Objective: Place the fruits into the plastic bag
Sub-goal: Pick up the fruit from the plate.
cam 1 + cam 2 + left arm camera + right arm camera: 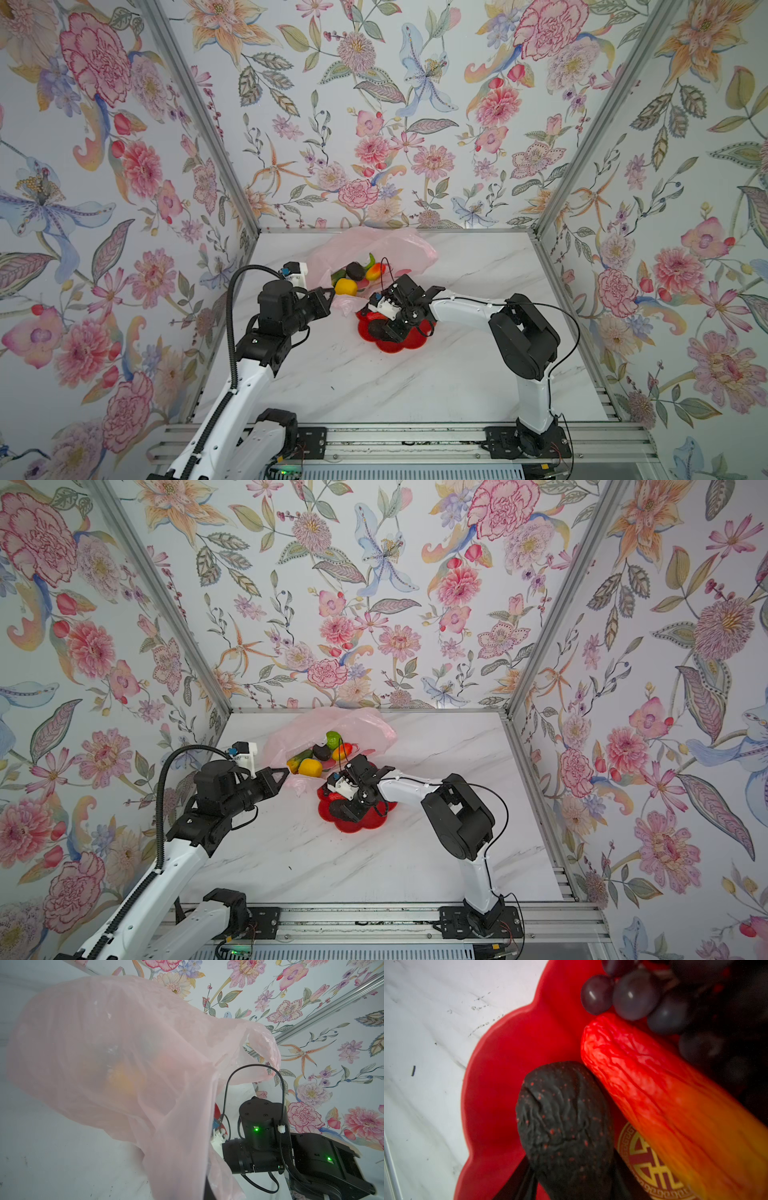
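Two arms come in from the near edge of the table (374,386) and meet just past its middle. The left arm stretches forward with its wrist roughly level. The left gripper (331,295) is pinched tight on the near edge of the plastic bag (399,245), holding that edge up off the table. The right arm bends at the elbow and reaches across to the left, its wrist tipped down over the red plate (409,343).

The right gripper (571,1180) is partway closed. Its fingers (517,1186) lie against both sides of the dark avocado (562,1122), which rests on the plate. A red-orange long piece (654,1084) touches the avocado, and the grape bunch (633,995) lies against that piece's red end.

In the bag's open mouth sit a lemon (346,286), a mango (375,271) and a green ball (333,739). The plate stands just beside the mouth, under the right gripper. The bag's far end is near the rear wall (374,124). Bare table spreads toward the near edge and to the right of the plate.
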You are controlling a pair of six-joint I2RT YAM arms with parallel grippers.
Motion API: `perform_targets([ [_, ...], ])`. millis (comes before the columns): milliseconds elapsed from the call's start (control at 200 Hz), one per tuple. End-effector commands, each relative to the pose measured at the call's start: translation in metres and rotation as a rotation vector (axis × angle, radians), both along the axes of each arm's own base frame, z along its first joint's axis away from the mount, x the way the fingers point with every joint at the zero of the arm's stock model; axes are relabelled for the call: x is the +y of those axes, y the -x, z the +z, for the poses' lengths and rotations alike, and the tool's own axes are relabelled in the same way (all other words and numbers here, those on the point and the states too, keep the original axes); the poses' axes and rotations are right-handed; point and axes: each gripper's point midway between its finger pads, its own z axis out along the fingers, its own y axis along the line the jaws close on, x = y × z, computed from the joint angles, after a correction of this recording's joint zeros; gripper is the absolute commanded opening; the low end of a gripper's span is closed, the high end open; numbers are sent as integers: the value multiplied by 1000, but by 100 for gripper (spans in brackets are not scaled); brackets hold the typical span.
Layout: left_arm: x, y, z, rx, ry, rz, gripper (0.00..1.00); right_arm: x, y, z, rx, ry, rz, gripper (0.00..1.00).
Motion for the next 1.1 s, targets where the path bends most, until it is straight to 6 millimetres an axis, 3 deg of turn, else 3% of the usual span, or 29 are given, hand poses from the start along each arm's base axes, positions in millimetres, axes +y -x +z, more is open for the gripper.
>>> perform_targets([
  [0, 0, 0, 8, -31, -1, -5, 0, -2, 4, 16, 13, -24, -3, 45],
  [320, 3, -1, 11, -71, 28, 27, 0, -19, 3, 53, 103, -151, -106, 35],
  [510, 4, -4, 9, -68, 29, 34, 0, -24, -5, 87, 179, -310, -205, 33],
  [631, 6, -7, 8, -67, 25, 49, 0, -19, 6, 111, 252, -425, -223, 32],
  [651, 6, -7, 8, -67, 26, 49, 0, -27, -2, 115, 256, -446, -253, 31],
  [1096, 4, -6, 18, -75, 4, 24, 0, -43, -12, 196, 398, -781, -461, 31],
])
